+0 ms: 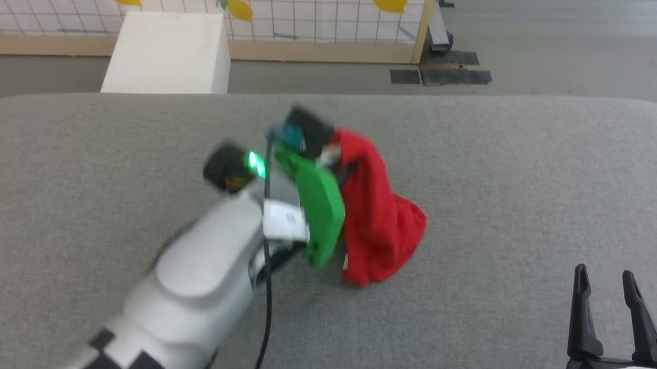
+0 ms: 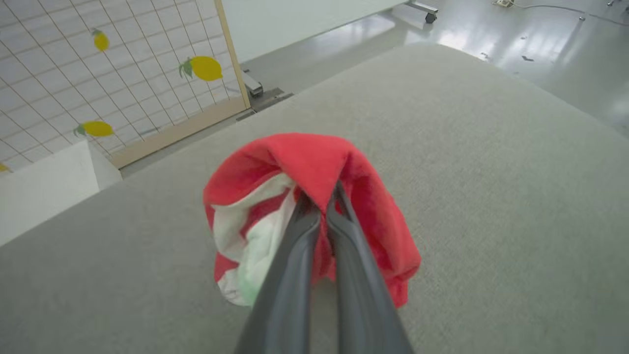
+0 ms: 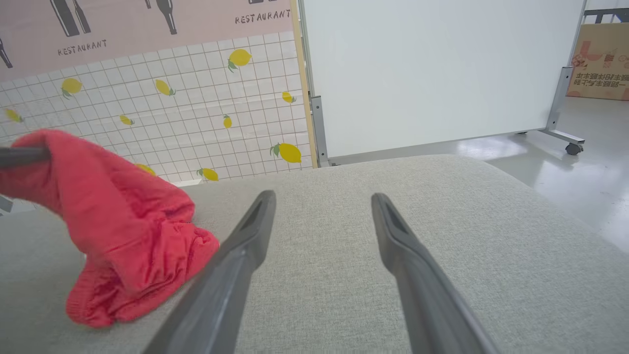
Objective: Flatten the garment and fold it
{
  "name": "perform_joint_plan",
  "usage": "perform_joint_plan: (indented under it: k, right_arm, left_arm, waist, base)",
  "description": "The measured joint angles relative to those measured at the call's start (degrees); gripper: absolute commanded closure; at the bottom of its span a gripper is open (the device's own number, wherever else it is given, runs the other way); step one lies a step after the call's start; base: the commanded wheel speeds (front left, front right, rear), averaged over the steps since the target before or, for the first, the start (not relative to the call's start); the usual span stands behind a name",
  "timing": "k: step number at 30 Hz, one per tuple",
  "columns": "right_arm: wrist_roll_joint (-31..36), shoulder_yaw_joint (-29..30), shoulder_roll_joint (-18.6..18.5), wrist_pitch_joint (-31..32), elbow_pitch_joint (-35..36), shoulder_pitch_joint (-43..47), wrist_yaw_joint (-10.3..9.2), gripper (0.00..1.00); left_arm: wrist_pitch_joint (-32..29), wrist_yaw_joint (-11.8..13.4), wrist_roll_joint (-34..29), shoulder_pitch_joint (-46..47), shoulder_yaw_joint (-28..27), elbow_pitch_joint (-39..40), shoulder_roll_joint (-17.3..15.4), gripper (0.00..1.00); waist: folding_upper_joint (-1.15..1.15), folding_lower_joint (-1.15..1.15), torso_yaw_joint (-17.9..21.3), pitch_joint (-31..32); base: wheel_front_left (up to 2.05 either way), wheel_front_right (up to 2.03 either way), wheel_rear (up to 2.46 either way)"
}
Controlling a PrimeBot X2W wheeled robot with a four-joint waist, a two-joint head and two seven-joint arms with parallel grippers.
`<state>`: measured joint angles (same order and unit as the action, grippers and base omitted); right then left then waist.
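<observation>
Currently the garment (image 2: 378, 221) is clamped at its top fold by the left gripper (image 2: 319, 196), hanging bunched below it; the right gripper (image 1: 604, 274) is seen spread wide, well apart.

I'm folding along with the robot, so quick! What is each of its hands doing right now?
Left gripper: closed, pinching the red cloth.
Right gripper: open, holding nothing.
</observation>
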<state>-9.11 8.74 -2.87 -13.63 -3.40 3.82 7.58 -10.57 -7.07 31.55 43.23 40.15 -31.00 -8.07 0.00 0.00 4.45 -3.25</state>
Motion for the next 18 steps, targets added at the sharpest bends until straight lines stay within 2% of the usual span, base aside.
perform_joint_plan:
  k: [4,9,16,17,18]
  right_arm:
    - [0.0,0.0,0.0,0.0,0.0,0.0,0.0,0.0]
    - [-0.1,-0.1,0.0,0.0,-0.2,0.0,0.0,0.0]
    - [-0.7,-0.3,0.0,-0.1,-1.0,0.0,0.0,0.0]
    - [-0.7,-0.3,0.0,-0.1,-1.2,0.0,0.0,0.0]
    - [-0.8,-0.2,0.0,-0.1,-1.3,0.0,0.0,0.0]
  left_arm:
    - [-2.2,0.0,2.2,-5.9,3.2,-5.7,1.7,1.0]
    - [-8.0,0.0,5.5,-10.7,6.9,-10.4,3.6,1.0]
    - [-9.6,0.0,10.3,-11.3,7.9,-9.6,4.7,1.0]
    - [-9.2,0.1,10.6,-11.3,7.4,-9.4,4.8,0.74]
    - [-8.9,0.4,10.6,-11.2,7.0,-9.1,4.8,0.0]
  waist:
    - [0.0,0.0,0.7,-1.2]
    - [0.0,0.0,0.6,-1.7]
    - [0.0,0.0,-0.9,-1.5]
    - [0.0,0.0,-1.2,-1.3]
    - [0.0,0.0,-1.5,-1.2]
  base:
    - [0.0,0.0,0.0]
    - [0.0,0.0,0.0]
    - [0.0,0.0,0.0]
    - [0.0,0.0,0.0]
    - [0.0,0.0,0.0]
